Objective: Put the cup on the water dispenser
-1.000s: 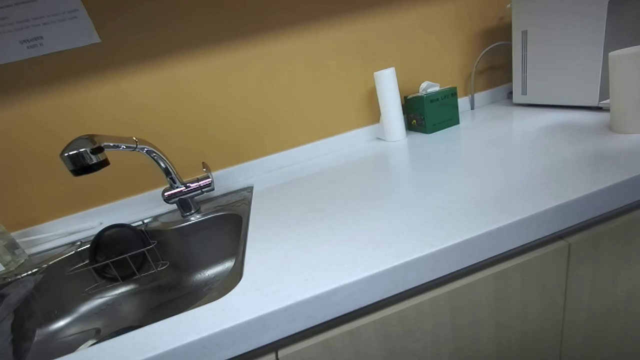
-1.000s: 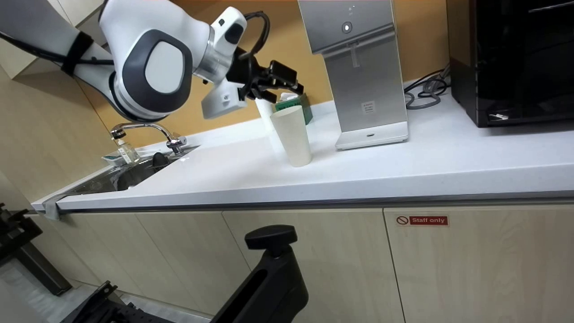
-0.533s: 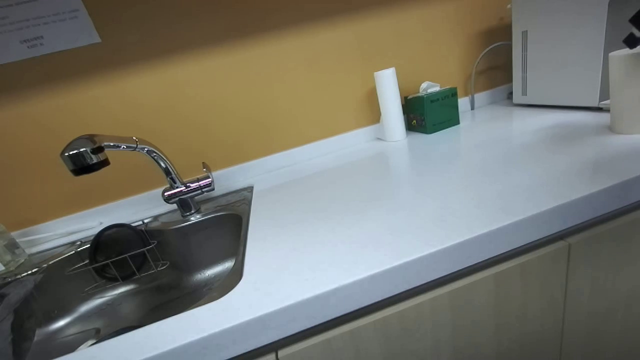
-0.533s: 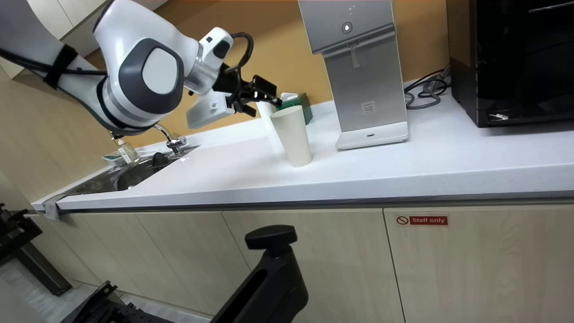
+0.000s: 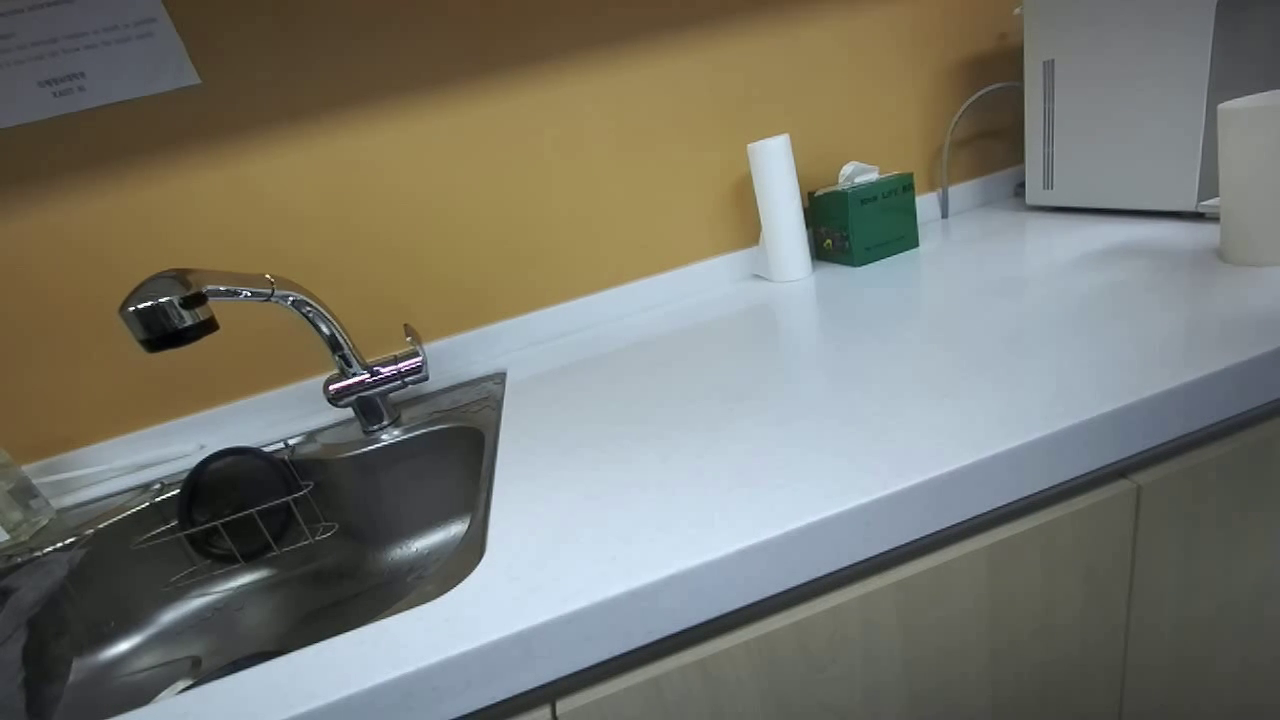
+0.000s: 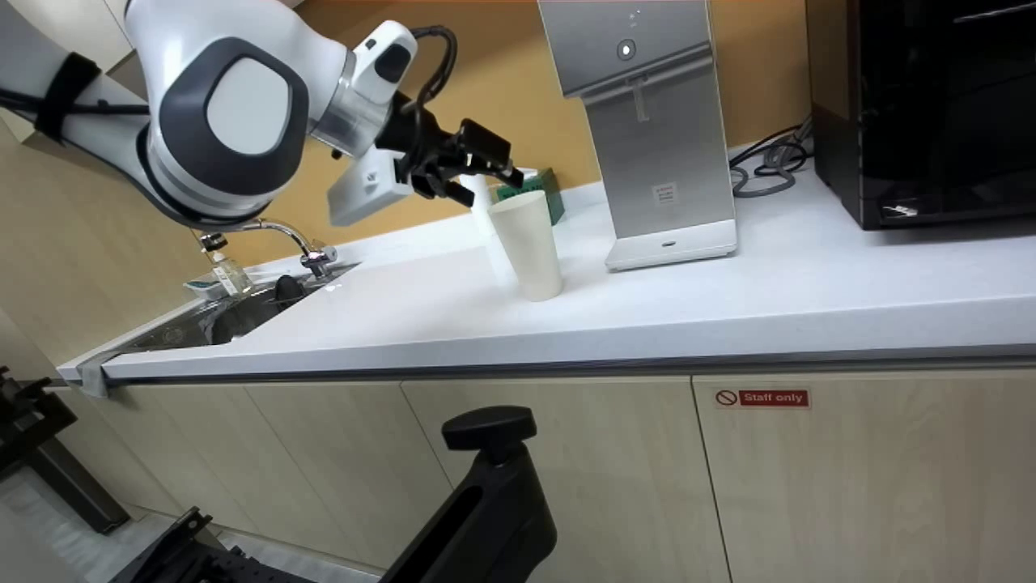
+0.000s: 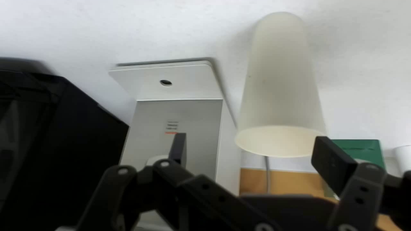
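The cup (image 6: 528,247), pale and off-white, stands on the counter to the left of the water dispenser (image 6: 660,154). In an exterior view the cup (image 5: 1250,180) is cut by the right edge, in front of the dispenser's white side (image 5: 1115,110). My gripper (image 6: 492,185) is open and empty, just above and to the left of the cup's rim. In the wrist view, the cup (image 7: 281,77) has its open mouth toward my gripper (image 7: 249,146). The right finger overlaps the rim's edge in the picture; the left finger lies in front of the dispenser (image 7: 192,112).
A black appliance (image 6: 939,113) stands right of the dispenser, with cables (image 6: 777,166) between. A green tissue box (image 5: 865,220) and a slim white cylinder (image 5: 780,210) stand by the wall. The sink (image 5: 400,510) and chrome tap (image 5: 310,320) are further along the counter (image 5: 800,400).
My arm has moved left and a little down over the last second, then the gripper slightly back right. Its fingertip briefly showed above the cup in an exterior view. The cup has not moved.
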`<state>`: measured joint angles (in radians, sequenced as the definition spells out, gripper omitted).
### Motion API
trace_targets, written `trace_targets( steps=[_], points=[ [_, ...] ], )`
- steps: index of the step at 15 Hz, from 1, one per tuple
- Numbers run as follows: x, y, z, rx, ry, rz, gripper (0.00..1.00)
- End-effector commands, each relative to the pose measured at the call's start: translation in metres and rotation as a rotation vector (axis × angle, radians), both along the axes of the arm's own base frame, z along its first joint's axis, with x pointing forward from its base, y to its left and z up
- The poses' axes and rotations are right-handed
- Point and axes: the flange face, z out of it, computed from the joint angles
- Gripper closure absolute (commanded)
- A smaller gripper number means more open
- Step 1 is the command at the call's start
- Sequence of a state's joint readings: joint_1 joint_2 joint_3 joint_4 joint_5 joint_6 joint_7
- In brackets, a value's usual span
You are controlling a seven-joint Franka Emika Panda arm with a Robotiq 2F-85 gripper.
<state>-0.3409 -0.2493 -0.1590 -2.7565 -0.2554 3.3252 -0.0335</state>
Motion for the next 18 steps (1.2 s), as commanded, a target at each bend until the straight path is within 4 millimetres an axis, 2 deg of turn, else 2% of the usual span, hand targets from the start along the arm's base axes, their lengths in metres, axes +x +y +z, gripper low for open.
trace_targets(
  steps=[1,3,10,15,16,18],
  points=[
    [-0.013,-0.025,-0.004,-0.01,0.042,-0.08,0.0],
    [-0.013,-0.02,-0.015,0.0,0.082,-0.078,0.0],
    [0.007,0.026,-0.046,0.022,0.159,0.034,0.0],
    [0.02,0.036,-0.062,0.09,0.105,-0.007,0.0],
    [0.013,0.036,-0.06,0.054,0.14,0.031,0.0],
    [0.016,0.038,-0.065,0.069,0.13,0.023,0.0]
  ],
)
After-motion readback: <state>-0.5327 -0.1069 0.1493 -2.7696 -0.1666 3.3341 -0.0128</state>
